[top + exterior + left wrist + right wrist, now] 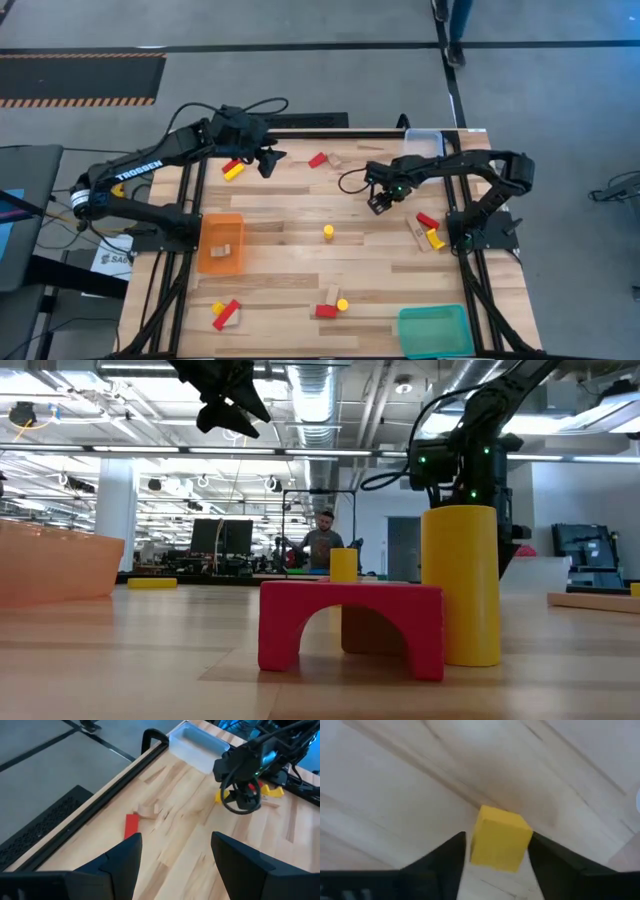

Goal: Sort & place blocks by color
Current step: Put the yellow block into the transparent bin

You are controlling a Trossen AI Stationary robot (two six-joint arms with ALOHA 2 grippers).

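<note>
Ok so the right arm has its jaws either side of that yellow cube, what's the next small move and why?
Probably close the right gripper on the yellow cube. In the right wrist view the cube sits on the table between the two jaws, roughly centred, with slim gaps still showing on both sides, so it does not look gripped yet. Lifting should wait until the jaws touch it.

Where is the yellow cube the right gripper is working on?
The yellow cube sits on the table between the right gripper's open fingers, right of centre in the high view, near the clear tray.
</note>
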